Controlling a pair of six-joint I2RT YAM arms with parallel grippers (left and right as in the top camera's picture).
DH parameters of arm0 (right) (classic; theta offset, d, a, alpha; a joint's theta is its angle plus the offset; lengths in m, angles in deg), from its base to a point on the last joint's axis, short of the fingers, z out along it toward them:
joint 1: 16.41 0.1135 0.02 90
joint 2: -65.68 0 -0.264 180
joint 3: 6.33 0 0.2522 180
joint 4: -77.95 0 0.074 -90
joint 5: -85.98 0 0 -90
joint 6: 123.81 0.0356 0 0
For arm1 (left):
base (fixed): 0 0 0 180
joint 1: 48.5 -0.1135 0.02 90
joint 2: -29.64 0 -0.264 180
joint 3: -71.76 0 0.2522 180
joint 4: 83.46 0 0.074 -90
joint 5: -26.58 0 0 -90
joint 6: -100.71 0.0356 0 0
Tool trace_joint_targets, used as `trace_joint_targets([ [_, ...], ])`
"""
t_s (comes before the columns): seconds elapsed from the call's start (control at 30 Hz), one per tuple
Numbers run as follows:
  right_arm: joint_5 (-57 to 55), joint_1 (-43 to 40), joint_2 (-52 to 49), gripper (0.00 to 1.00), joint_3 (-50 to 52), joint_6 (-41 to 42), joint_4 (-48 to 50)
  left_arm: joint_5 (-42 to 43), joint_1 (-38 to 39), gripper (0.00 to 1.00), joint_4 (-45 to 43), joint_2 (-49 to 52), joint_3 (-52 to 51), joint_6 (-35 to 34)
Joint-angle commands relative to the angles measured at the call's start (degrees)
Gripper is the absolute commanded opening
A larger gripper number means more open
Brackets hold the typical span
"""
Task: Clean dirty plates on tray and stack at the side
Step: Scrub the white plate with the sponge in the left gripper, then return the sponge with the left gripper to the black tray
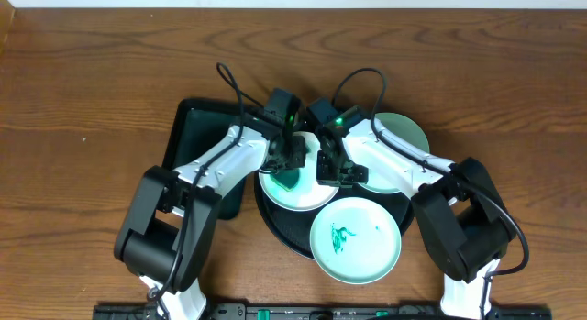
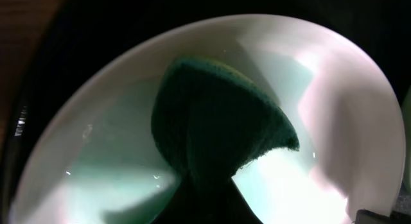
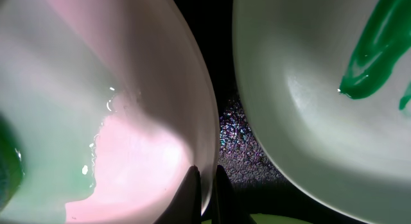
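While my left gripper [image 1: 290, 162] is clamped on a dark green sponge [image 2: 218, 115], that sponge presses flat into the bowl of the white plate [image 1: 307, 199], which sits on the left part of the round tray [image 1: 275, 224]. Wet streaks shine on the plate around the sponge. My right gripper [image 3: 207, 189] is pinched together on that plate's right rim, one finger inside it and one outside. Just beside that rim, at the tray's near edge, lies a mint plate [image 1: 367, 251] with a green smear across its bowl. A second mint plate [image 1: 408, 137] sits at the tray's far right edge, partly under my right arm; whether it rests in the tray or on the bench [image 1: 83, 100] I cannot tell. A rectangular tray [image 1: 197, 137] lies against the round tray's left edge.
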Motion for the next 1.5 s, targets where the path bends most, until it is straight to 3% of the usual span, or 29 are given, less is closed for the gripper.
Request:
trace_joint_targets([
  [0.0, -3.4, -0.6, -0.1, 0.01, 0.9, -1.3, -0.2, 1.0, 1.7, 0.07, -0.8, 1.4, 0.3, -0.5],
  [0.23, -3.2, -0.6, -0.1, 0.01, 0.9, -1.3, -0.2, -1.0, 1.7, 0.07, 0.2, -5.1, 0.9, -0.5],
  [0.47, -3.2, -0.6, -0.1, 0.01, 0.9, -1.5, 0.0, -11.0, 1.7, 0.07, 6.6, -16.2, 0.9, -0.5],
  [0.67, -2.3, -0.6, -0.1, 0.01, 0.9, -1.5, 0.2, -19.2, -1.0, 0.07, 9.6, -19.5, 0.9, -0.5],
  [0.93, -2.1, -0.6, -0.1, 0.01, 0.9, -2.1, -0.1, -18.8, -15.0, 0.07, 9.9, -18.7, 0.9, 3.8],
  [1.13, -2.2, -0.6, -0.1, 0.01, 0.9, -2.1, 0.0, -12.3, -24.5, 0.07, 9.9, -17.3, 0.9, 7.5],
  [1.47, -2.2, -0.6, -0.1, 0.01, 0.9, -2.1, 0.0, -6.3, -26.5, 0.07, 10.6, -7.4, 0.9, 10.5],
])
